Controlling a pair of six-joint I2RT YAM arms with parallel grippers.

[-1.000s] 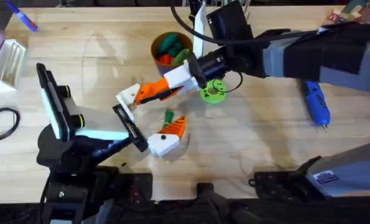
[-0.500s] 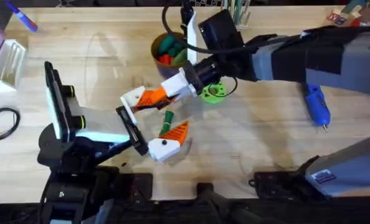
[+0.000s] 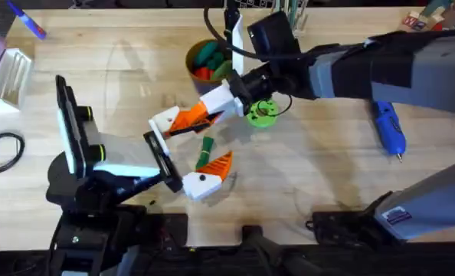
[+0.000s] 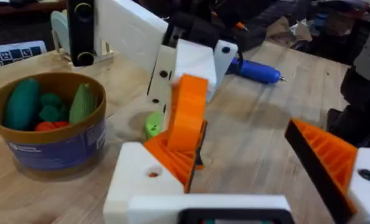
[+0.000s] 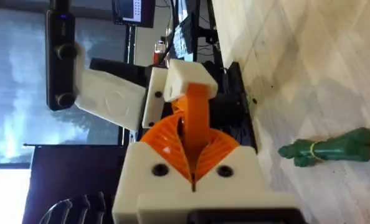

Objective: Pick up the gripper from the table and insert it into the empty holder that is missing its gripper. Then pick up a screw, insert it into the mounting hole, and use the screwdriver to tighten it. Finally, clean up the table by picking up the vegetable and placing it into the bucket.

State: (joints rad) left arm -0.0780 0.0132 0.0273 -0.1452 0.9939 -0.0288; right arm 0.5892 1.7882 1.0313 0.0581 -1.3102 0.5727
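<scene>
My right gripper [image 3: 206, 111] reaches across the table, shut on the orange gripper [image 3: 188, 117], a small wedge. The wedge's end rests against the white holder [image 3: 165, 120], the far finger block of my left gripper [image 3: 188, 149]. The left gripper is open, and its near finger carries an orange tip [image 3: 217, 162]. From the left wrist the wedge [image 4: 186, 115] stands on the holder [image 4: 141, 186]. From the right wrist the wedge [image 5: 197, 115] meets the holder [image 5: 185, 78]. The vegetable [image 3: 206, 146] lies on the table between the left fingers. The bucket [image 3: 208, 60] stands behind, and the screwdriver [image 3: 388, 129] lies at the right.
A bright green disc [image 3: 262, 113] sits just under the right wrist. A white rack [image 3: 5, 73] and a black cable loop [image 3: 1, 149] are at the left edge, with a blue-and-red pen [image 3: 28, 21] at the far left corner.
The right gripper with the orange wedge has shifted slightly left and down toward the holder. The left gripper has moved a little to the right. Both still meet at the holder.
</scene>
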